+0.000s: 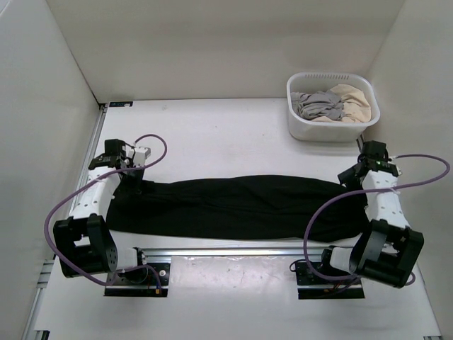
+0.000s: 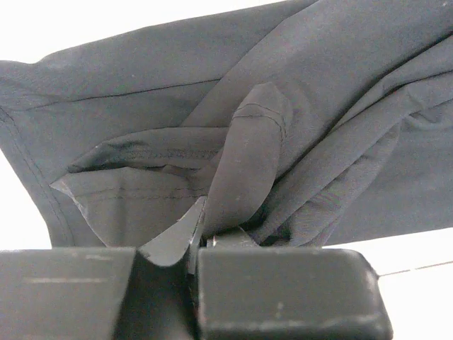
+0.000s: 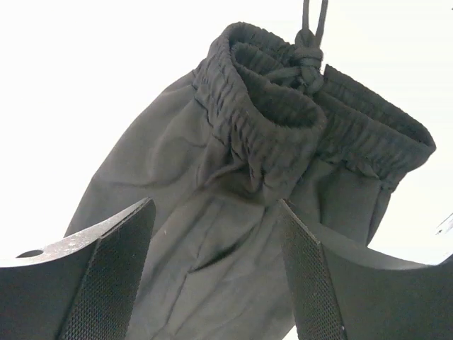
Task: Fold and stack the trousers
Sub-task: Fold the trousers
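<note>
The black trousers (image 1: 233, 209) lie stretched left to right across the table. Their leg ends are at the left and their elastic waistband (image 3: 283, 106) with a knotted drawstring (image 3: 308, 53) is at the right. My left gripper (image 1: 134, 185) is shut on a fold of the trouser leg hem (image 2: 248, 163); in the left wrist view (image 2: 202, 228) the cloth runs up out of the closed jaws. My right gripper (image 1: 352, 177) is open. In the right wrist view (image 3: 216, 216) its fingers straddle the trouser fabric (image 3: 219, 269) just below the waistband, not closed on it.
A white basket (image 1: 294, 117) stands at the back right and holds a grey garment (image 1: 318, 105) and a beige garment (image 1: 354, 99). A metal rail (image 1: 233, 251) runs along the near edge between the arm bases. White walls enclose the table at the left, back and right.
</note>
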`<state>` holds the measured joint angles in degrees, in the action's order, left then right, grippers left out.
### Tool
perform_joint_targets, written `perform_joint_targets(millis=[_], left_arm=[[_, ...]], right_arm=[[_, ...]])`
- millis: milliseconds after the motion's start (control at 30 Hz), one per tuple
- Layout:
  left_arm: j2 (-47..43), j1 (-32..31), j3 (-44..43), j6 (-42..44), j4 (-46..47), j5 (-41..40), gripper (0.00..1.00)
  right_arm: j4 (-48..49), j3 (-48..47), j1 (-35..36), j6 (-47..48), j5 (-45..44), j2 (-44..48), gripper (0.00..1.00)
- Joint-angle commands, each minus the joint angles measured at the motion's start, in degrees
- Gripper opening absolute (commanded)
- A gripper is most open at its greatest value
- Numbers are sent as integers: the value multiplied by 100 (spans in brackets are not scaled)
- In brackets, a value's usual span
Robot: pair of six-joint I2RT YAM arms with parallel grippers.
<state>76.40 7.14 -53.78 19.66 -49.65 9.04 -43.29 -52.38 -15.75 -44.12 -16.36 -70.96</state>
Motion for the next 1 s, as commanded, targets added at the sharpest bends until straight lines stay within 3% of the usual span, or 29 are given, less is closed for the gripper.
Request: perform_joint_targets(millis=[0,267,400,433,500,700,967], left_arm=[[-187,77,-106,55,78,125,14],[-187,130,-353,108,-80,-51,14],[-187,288,-615,160,-80,-51,14],[-187,349,-703,161,-80,-51,14],[-135,437,-782,318,-80,-51,14],[-134,745,-906,722,-404,-51,16],[-398,860,386,750,-651,-262,44]], right_arm=[[-22,-150,-25,52,36,-435,75],[-22,-97,-78,0,-367,-1077,71],[39,-97,-279,0,-570,-1315,34],[40,-158,-280,0,-631,-1315,15],[40,-220,-402,61,-684,-1315,0],[-390,-238,-613,123,-492,-623,0],[-347,833,-684,61,115,319,0]])
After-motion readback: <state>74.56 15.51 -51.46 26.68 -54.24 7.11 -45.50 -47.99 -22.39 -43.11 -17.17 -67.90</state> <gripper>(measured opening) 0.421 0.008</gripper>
